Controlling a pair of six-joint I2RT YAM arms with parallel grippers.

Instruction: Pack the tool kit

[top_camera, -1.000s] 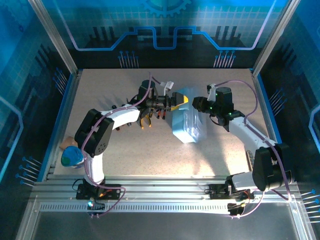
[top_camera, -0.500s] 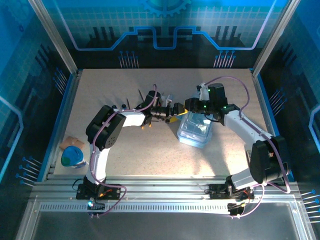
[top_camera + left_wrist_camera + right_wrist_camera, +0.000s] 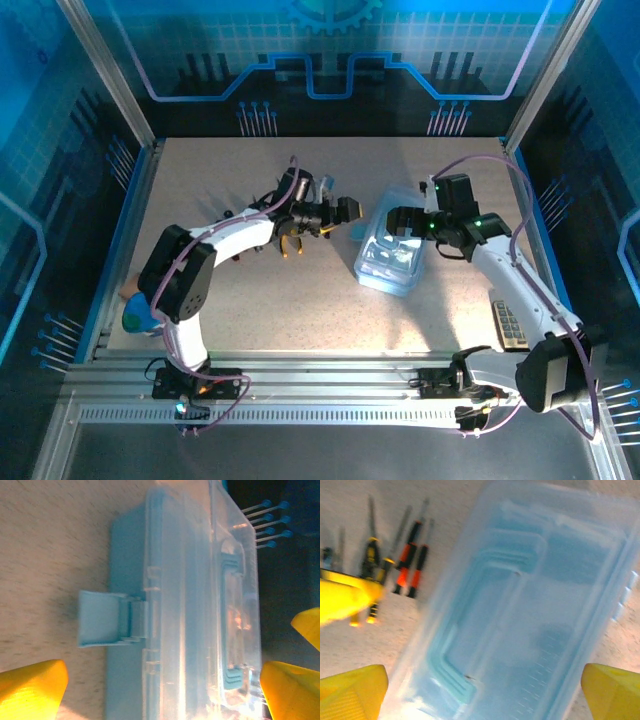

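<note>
Case (image 3: 388, 262) is lying flat on the table (image 3: 300, 300), a bit right of centre in the overhead view. The lid looks down as far as I can tell, and the side latch (image 3: 102, 618) is flipped out and hanging loose.

The left gripper (image 3: 338, 212) is moving just left of the case with its jaws spread wide and nothing in them. The right gripper (image 3: 400, 222) hovers over the case's upper end, also spread all the way and holding nothing. Can't tell if it's actually touching the lid.

None of the tools are in yet. The screwdrivers (image 3: 409, 555) are lined up in the upper left of the right wrist view, and the pliers (image 3: 290, 245) sit just beside the left arm in the overhead view.

Stuff I'd worry about from here:
- That case looks light and slick. With nobody gripping it, any nudge at the lid or latch probably just shoves it across the table instead of opening it.
- Both grippers are crowded around the same end of the case, so one reaching in could easily clip the other.
- The left arm is right over the tools. A lazy sweep could scatter the screwdrivers or roll them out of line.
- If the lid does get lifted with no hold on the base, I'd bet it flops shut again.
</note>
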